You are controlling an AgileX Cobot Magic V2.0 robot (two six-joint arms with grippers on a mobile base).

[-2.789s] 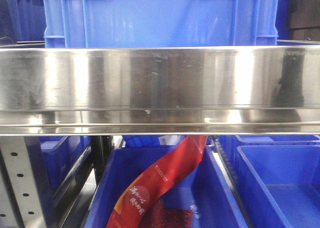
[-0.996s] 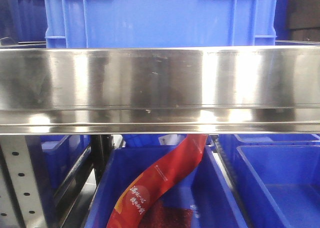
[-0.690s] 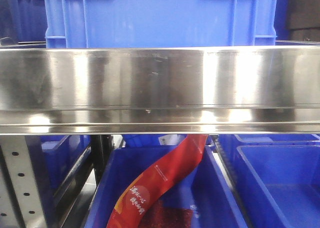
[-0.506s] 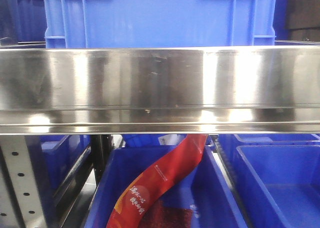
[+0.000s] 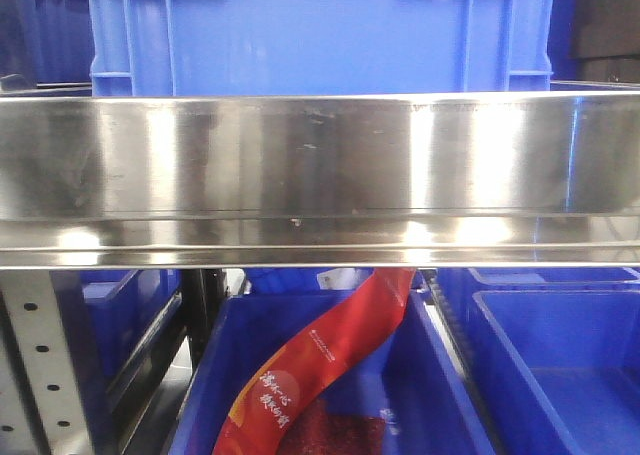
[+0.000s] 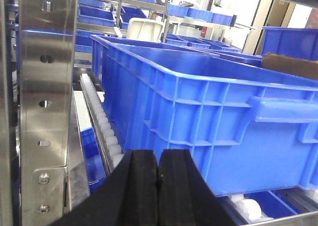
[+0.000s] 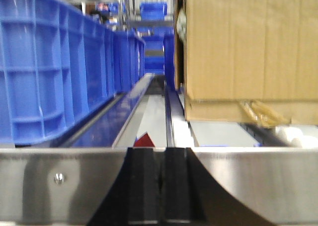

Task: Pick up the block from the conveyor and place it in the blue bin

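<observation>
Showing both arms idle: left pincer point(image 6: 157, 186) and right pincer point(image 7: 161, 191) are pressed together, holding nothing. Neither block nor conveyor belt appears in any view. Blue bin point(image 6: 208, 116) fills frame centre. Locating the block should precede any reach.

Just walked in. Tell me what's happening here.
Nothing is being handled. The left gripper is shut and empty beside a large blue plastic bin on rollers. The right gripper is also shut and empty, facing a steel rail and a brown cardboard box. No block or conveyor belt shows.
</observation>
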